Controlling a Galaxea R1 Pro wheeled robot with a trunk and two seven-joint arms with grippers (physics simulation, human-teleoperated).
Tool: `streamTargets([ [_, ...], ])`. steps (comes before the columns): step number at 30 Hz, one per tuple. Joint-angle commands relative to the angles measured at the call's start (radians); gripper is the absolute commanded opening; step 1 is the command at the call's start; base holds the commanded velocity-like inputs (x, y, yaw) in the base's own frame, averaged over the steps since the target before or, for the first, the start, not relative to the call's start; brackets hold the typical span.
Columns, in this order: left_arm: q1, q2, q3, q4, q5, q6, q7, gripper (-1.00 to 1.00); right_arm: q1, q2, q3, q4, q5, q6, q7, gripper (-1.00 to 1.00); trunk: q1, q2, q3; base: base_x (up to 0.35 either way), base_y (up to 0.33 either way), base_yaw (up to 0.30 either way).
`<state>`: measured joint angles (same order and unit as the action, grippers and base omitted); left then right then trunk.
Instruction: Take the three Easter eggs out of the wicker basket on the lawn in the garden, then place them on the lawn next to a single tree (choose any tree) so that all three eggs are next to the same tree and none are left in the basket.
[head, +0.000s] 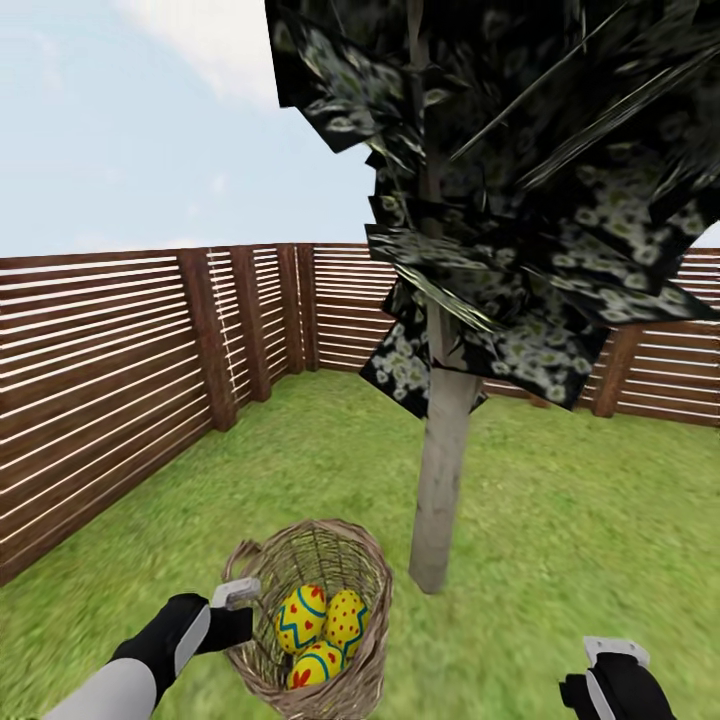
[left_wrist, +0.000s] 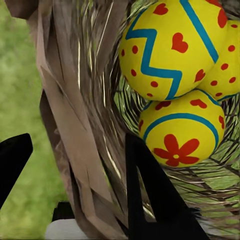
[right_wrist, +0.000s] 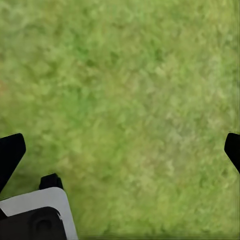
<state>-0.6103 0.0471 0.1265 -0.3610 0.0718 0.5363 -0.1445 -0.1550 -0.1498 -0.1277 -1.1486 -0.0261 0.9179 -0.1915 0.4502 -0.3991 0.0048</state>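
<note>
Gripping the wicker basket (head: 335, 560) wall, left gripper (head: 240, 605).

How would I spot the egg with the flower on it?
Find the pale tree trunk on the lawn; the wicker basket is in front of it, held in my left gripper. Of three yellow eggs inside, it's the nearest one, with a red flower under a blue arc; the others show hearts and dots.
</note>
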Motion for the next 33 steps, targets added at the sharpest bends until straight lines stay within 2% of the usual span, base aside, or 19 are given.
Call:
streamTargets([
  [1,0.000,-0.001,0.005,-0.001,0.007,0.007,0.001,-1.00,0.000,0.001,0.000,0.000,-0.004,0.003,-0.003,1.00,0.000,-0.001,0.000,-0.315,-0.173,0.000],
  [7,0.000,-0.004,0.005,-0.001,0.006,0.007,0.001,-1.00,0.000,0.000,0.000,0.000,0.000,0.002,-0.007,1.00,0.000,-0.001,0.000,-0.141,-0.282,0.229],
  [11,0.000,-0.018,0.005,0.002,0.006,0.007,0.002,-1.00,0.000,-0.001,0.000,0.000,0.000,0.002,-0.006,1.00,0.000,-0.001,0.000,-0.084,-0.314,0.291],
  [24,0.000,-0.021,0.004,0.002,0.006,0.007,0.002,-1.00,0.000,-0.001,0.000,0.000,0.000,0.002,-0.006,1.00,0.000,-0.001,0.000,-0.084,-0.314,0.291],
  [33,0.000,-0.021,0.010,0.000,0.012,-0.004,0.000,-1.00,0.000,-0.001,0.000,0.004,-0.003,0.005,0.018,1.00,0.000,-0.001,0.000,-0.011,-0.042,0.021],
])
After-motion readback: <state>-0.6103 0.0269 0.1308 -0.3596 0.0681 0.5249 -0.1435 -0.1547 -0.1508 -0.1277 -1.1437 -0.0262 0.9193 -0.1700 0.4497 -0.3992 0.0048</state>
